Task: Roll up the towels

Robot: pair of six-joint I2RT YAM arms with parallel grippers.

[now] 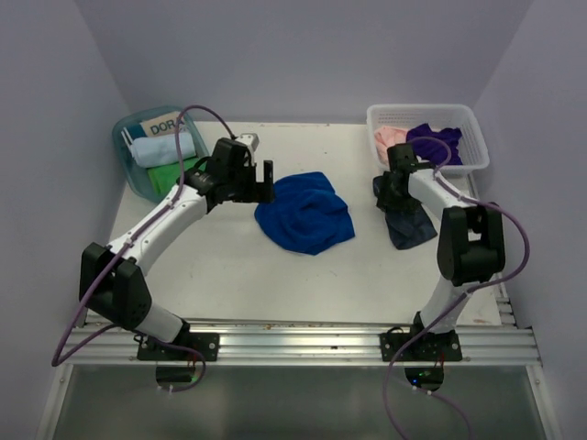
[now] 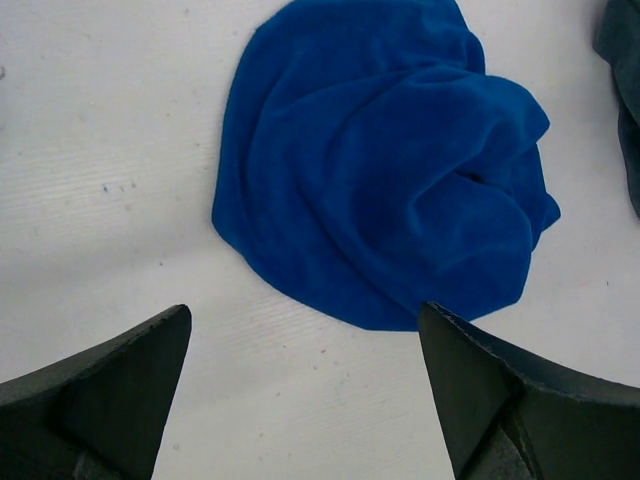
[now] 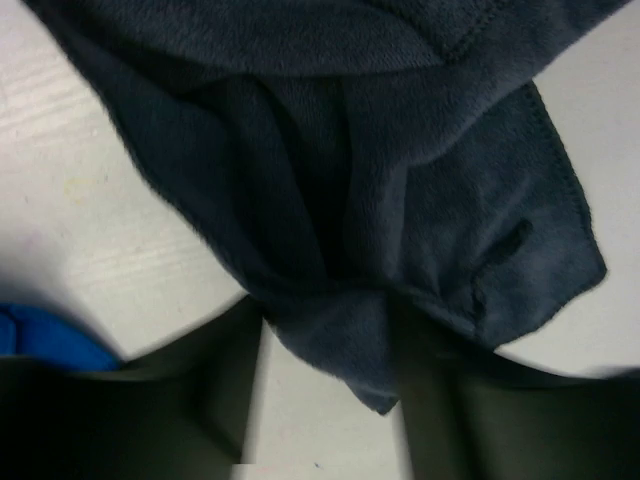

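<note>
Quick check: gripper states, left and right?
Left gripper: open, empty.
Right gripper: astride a dark grey soft towel; grip cannot be told.

A white card [image 1: 161, 126] in the teal bin [image 1: 124, 160] reads "DORA", possibly cut short at its edge.

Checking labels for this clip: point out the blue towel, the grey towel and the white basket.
blue towel [image 2: 390, 170], left wrist view, middle of the crumpled heap.
grey towel [image 3: 420, 200], right wrist view, its folded middle.
white basket [image 1: 424, 108], top view, far rim.
</note>
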